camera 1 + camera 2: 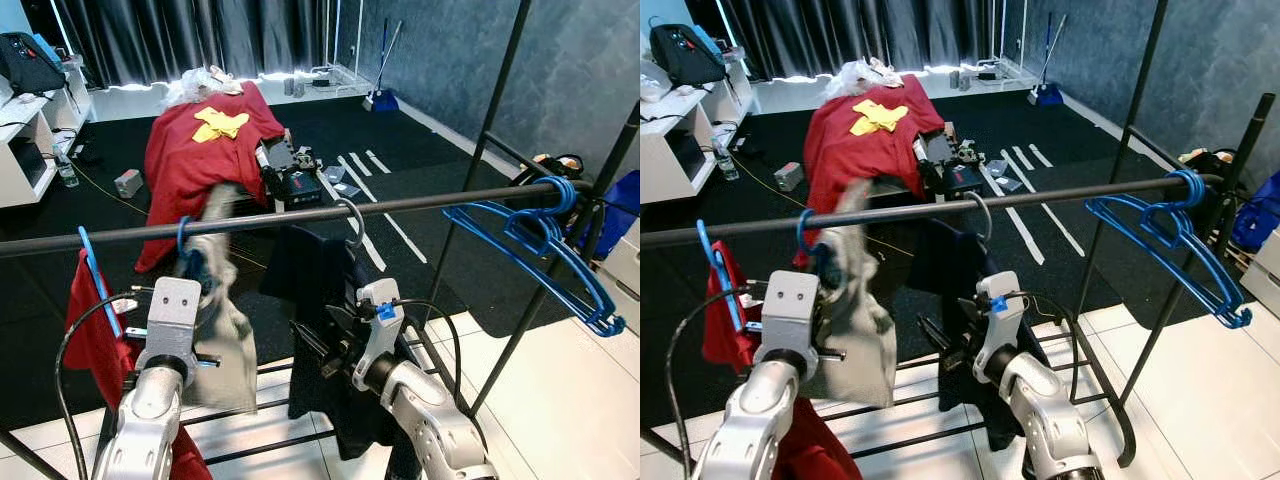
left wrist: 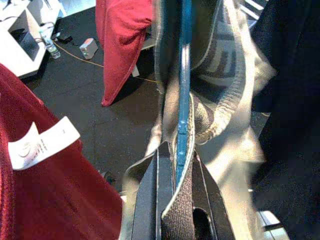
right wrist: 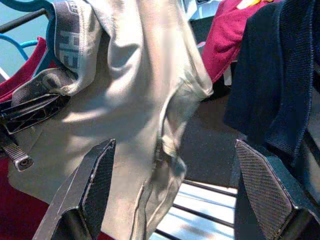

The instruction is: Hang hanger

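Note:
A black rail [image 1: 420, 204] runs across in front of me. The hook of a blue hanger [image 1: 183, 236] sits over it, carrying a grey garment [image 1: 228, 345] that is blurred. My left gripper [image 2: 177, 175] is shut on that hanger's blue bar together with the garment's waistband, just below the rail. My right gripper [image 3: 175, 185] is open, beside the grey garment and in front of a dark navy garment [image 1: 315, 290] that hangs from a metal hook [image 1: 353, 215]. Its fingers [image 3: 92, 190] hold nothing.
At the left end of the rail a red garment [image 1: 95, 335] hangs on another blue hanger [image 1: 92, 268]. Several bare blue hangers [image 1: 545, 245] hang at the right end. Beyond the rack stand a red-draped object [image 1: 205, 150], black equipment [image 1: 295, 182] and white shelves [image 1: 25, 150].

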Motion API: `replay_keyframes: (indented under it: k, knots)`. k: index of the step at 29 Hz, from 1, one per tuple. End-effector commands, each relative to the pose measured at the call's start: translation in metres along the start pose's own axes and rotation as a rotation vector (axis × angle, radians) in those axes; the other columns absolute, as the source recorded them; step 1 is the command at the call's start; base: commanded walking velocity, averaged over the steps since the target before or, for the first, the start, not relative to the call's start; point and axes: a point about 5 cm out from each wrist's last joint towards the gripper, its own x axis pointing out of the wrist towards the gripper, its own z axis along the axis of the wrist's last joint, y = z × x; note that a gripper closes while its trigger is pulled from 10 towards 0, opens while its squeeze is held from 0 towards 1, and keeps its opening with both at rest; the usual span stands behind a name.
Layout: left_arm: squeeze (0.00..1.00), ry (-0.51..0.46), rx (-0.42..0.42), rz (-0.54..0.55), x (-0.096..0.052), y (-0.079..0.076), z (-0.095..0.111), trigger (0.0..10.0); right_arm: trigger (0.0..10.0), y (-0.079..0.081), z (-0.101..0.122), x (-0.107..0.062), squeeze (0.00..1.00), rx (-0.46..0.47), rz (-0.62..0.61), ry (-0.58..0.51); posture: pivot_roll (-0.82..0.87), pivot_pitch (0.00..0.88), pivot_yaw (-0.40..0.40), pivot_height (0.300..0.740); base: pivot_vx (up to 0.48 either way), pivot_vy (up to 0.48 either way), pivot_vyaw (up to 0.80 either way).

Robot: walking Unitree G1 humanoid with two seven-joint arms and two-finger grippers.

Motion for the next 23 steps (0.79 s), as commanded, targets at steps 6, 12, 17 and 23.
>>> replay_keyframes:
  k: [6, 12, 17, 23]
  knots:
    - [0.0, -0.045, -0.011, 0.014, -0.001, 0.016, 0.014, 0.0, 10.0, 0.0, 0.001, -0.001, 0.0, 0.012, -0.003, 0.004, -0.1, 0.0, -0.003, 0.74, 0.0, 0.0, 0.0]
    - [0.0, -0.125, 0.02, -0.028, -0.011, 0.056, 0.03, 0.0, 10.0, -0.001, 0.001, -0.001, 0.0, 0.014, -0.003, 0.009, -0.09, 0.0, -0.004, 0.74, 0.0, 0.0, 0.0]
    - [0.0, -0.135, 0.063, -0.123, -0.024, 0.075, 0.033, 0.0, 10.0, -0.002, 0.001, 0.0, 0.0, 0.016, -0.003, 0.013, -0.09, 0.0, -0.011, 0.74, 0.0, 0.0, 0.0]
    - [0.0, -0.06, 0.086, -0.358, -0.057, 0.081, 0.02, 10.0, 10.0, -0.003, 0.0, -0.001, 0.0, 0.027, 0.004, 0.023, -0.09, 0.0, -0.013, 0.74, 0.0, 0.0, 0.0]
